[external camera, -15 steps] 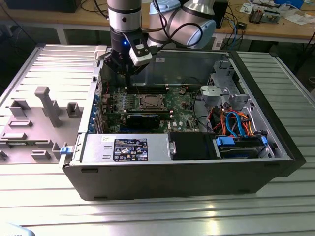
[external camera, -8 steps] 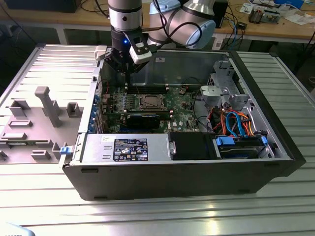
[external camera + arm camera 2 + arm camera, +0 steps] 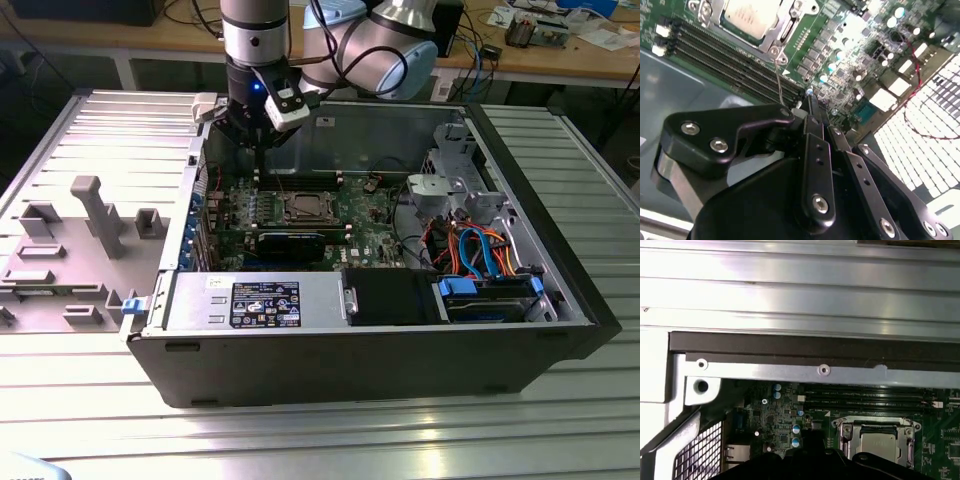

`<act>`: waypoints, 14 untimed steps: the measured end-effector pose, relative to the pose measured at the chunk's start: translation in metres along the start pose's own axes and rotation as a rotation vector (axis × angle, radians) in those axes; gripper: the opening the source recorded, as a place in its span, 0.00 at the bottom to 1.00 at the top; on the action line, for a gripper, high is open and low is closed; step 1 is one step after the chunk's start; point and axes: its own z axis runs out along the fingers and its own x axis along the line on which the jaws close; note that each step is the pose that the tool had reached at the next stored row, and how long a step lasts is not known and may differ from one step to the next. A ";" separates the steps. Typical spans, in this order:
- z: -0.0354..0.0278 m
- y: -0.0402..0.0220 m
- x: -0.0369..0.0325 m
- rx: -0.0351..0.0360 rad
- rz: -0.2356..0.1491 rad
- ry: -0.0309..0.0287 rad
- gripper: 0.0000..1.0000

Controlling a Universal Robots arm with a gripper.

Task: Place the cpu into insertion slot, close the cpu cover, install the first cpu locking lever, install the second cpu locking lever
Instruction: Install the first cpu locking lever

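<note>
**Exterior view: chip seated, fingers pinched together**

The cpu [image 3: 747,17] sat in the insertion slot [image 3: 303,207] under the cpu cover [image 3: 771,35], just to the right of the gripper [image 3: 810,100], whose fingers were closed on nothing above the green board [image 3: 775,417].

Surface: ribbed metal table [image 3: 90,400], fills frame.
On it, centre-right: 1 open computer case [image 3: 370,340].
On it, left: grey fixture blocks [image 3: 95,215].

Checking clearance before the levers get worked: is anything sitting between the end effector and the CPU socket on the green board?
The thin raised locking lever does. The black end effector hangs above the green board beside the silver-rimmed insertion slot, where the dull grey square cpu sits framed by the thin silver cpu cover.
</note>
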 end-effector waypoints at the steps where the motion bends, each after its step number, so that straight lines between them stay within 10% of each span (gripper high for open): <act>1: 0.0003 0.0016 -0.0006 0.0000 -0.001 0.0001 0.11; 14: 0.0015 0.0068 -0.0059 0.0000 -0.005 0.0003 0.11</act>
